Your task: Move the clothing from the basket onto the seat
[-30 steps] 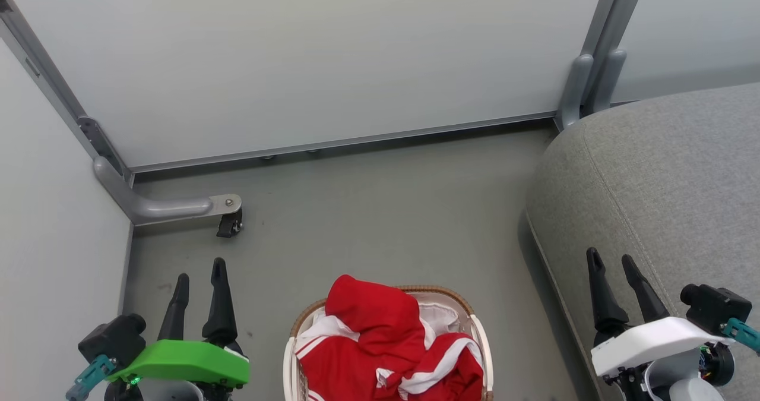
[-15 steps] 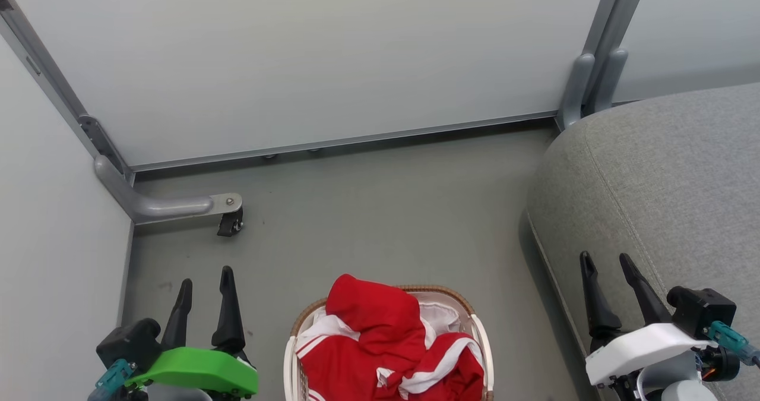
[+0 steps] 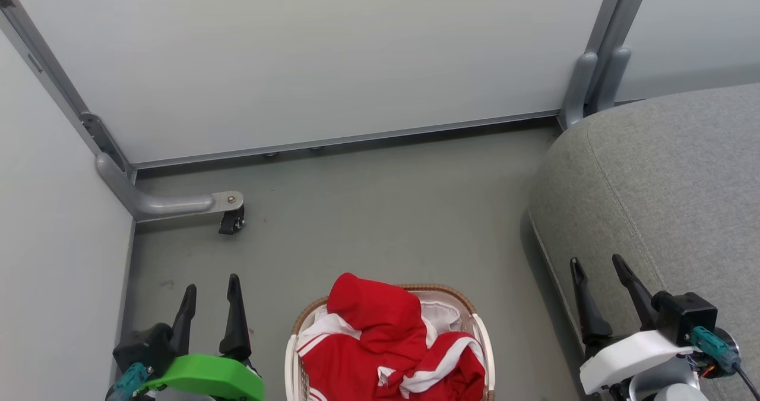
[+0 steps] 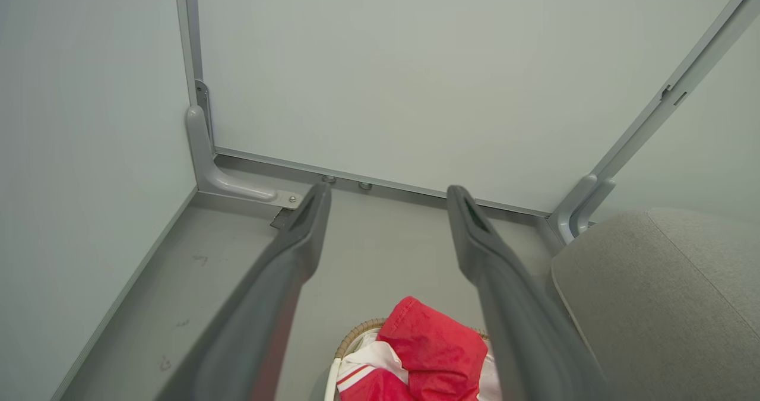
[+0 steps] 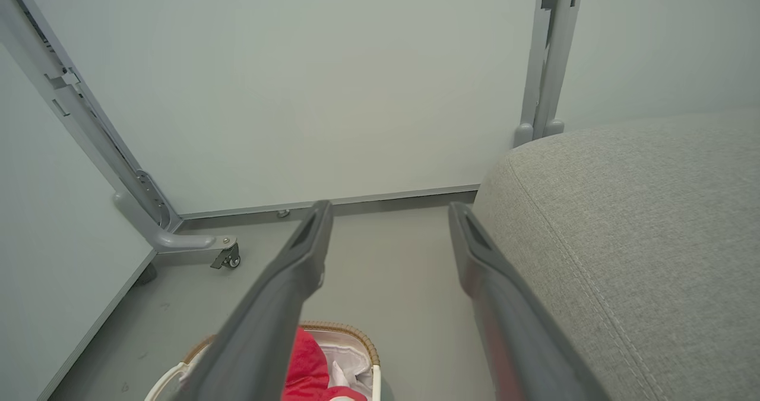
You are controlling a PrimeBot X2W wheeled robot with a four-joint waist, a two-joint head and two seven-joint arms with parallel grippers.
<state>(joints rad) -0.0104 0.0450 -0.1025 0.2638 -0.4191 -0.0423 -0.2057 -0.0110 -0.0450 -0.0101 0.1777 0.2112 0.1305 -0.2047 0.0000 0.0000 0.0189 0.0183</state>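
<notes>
To the right, the large grey fabric-upholstered sofa cushion serving as the seat (image 3: 665, 199), rounded at its corner, with no garment on the part in view. Behind, pale partition panels (image 3: 356, 62) in grey metal frames; below, a grey floor (image 3: 386, 211).

On that floor, near the seat's left side and between the 2 arms, the small oval basket (image 3: 457, 297) of white perforated plastic with brown woven rim and white lining, unmoved over the last second. Heaped inside and above the rim, the red clothing with white stripes (image 3: 380, 335), untouched.

Lower left, the left gripper (image 3: 212, 282); lower right, the right gripper (image 3: 596, 260). Each with 2 dark fingers spread apart, gripping nothing. Since 1 second ago, both drawn back toward the bottom of the head view and slightly inward toward the basket. Probably lining up for a first grab; no transfer to the seat yet.
</notes>
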